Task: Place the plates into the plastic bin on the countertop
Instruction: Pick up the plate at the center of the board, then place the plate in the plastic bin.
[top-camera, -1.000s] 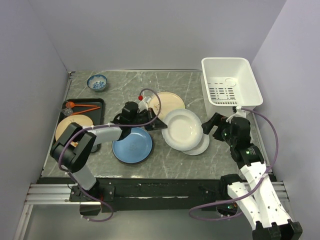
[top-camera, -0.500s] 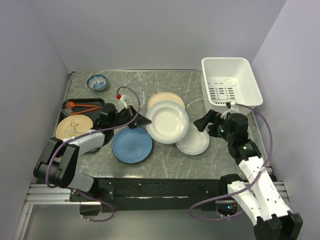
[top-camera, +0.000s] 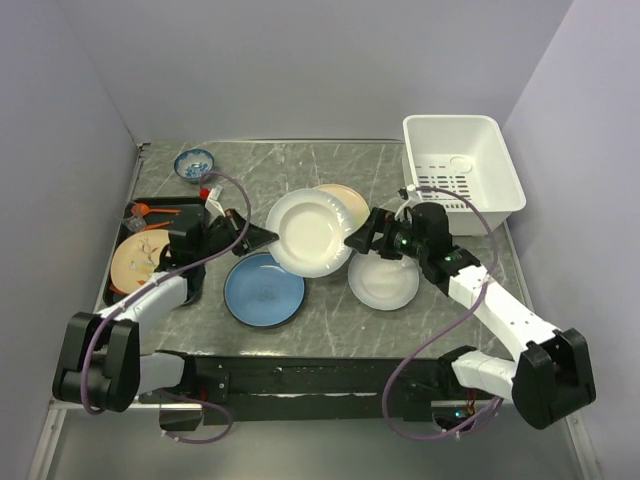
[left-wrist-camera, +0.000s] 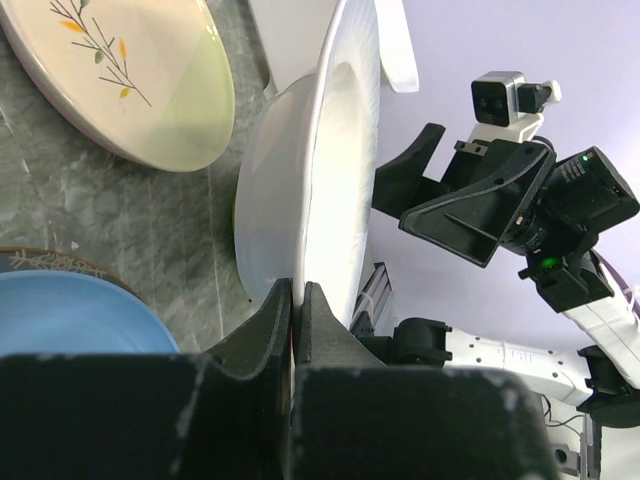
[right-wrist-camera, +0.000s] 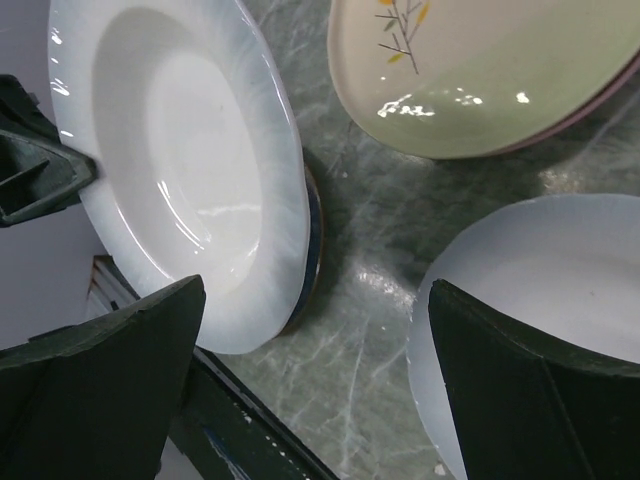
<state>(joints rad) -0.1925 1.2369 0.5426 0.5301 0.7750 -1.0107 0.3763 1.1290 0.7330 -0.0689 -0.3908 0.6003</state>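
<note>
My left gripper is shut on the near rim of a deep white plate, which it holds tilted on edge above the countertop. In the top view the left gripper sits at this plate's left rim. My right gripper stands open just off its right rim, with nothing between its fingers. A flat white plate, a blue plate and a cream sprig plate lie on the countertop. The white plastic bin stands at the back right.
A black tray at the left holds another cream sprig plate and orange utensils. A small blue-patterned bowl sits at the back left. Walls close in the counter on three sides.
The left gripper has drawn the deep white plate leftward off the flat white plate and tipped it up. The right arm has stretched left after it, jaws still wide.
</note>
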